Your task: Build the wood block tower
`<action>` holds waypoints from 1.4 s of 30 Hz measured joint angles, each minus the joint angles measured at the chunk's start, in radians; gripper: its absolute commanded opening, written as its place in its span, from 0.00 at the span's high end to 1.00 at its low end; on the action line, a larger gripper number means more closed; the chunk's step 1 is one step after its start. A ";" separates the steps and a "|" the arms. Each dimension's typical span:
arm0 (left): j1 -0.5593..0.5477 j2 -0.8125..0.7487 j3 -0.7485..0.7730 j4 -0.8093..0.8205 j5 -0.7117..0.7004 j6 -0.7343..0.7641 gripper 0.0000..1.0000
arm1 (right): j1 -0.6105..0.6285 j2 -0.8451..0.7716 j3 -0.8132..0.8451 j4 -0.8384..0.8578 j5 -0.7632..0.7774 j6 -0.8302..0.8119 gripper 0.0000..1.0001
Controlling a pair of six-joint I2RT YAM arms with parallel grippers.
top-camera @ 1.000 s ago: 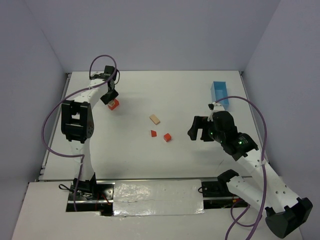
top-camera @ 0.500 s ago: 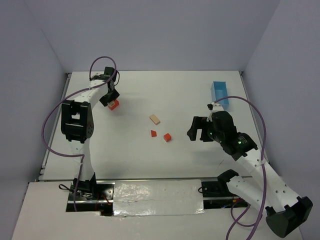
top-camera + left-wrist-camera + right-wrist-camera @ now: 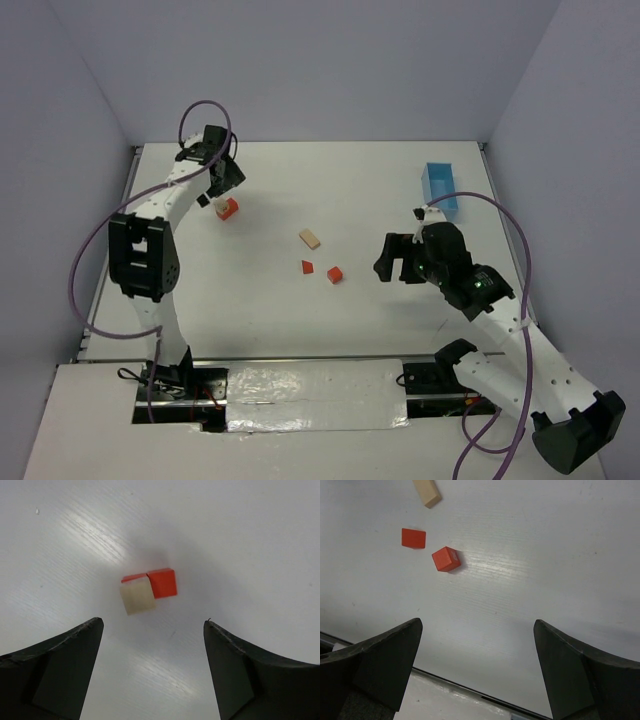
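- White bench carries a three-block stack near its far left corner: a tan cube on two red cubes side by side.
- Left gripper hangs over the stack, jaws apart, touching nothing.
- Tan slab, red wedge and a third red cube lie loose mid-bench.
- Right gripper hovers just right of them, jaws wide, empty.
- Blue box sits by the far right edge.
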 measured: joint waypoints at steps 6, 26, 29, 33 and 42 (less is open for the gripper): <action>-0.191 -0.288 -0.185 0.176 0.070 0.189 0.00 | 0.002 -0.063 0.000 -0.005 0.084 0.020 0.00; -0.738 -0.113 -0.428 0.430 0.393 0.728 0.10 | 0.003 -0.295 0.000 -0.032 0.336 0.095 0.00; -0.768 -0.056 -0.391 0.431 0.383 0.742 0.14 | 0.003 -0.263 0.000 -0.032 0.328 0.093 0.00; -0.787 -0.021 -0.376 0.426 0.360 0.753 0.18 | 0.003 -0.252 0.000 -0.031 0.317 0.093 0.00; -0.782 -0.011 -0.315 0.411 0.283 0.753 0.22 | 0.003 -0.225 0.000 -0.031 0.283 0.085 0.00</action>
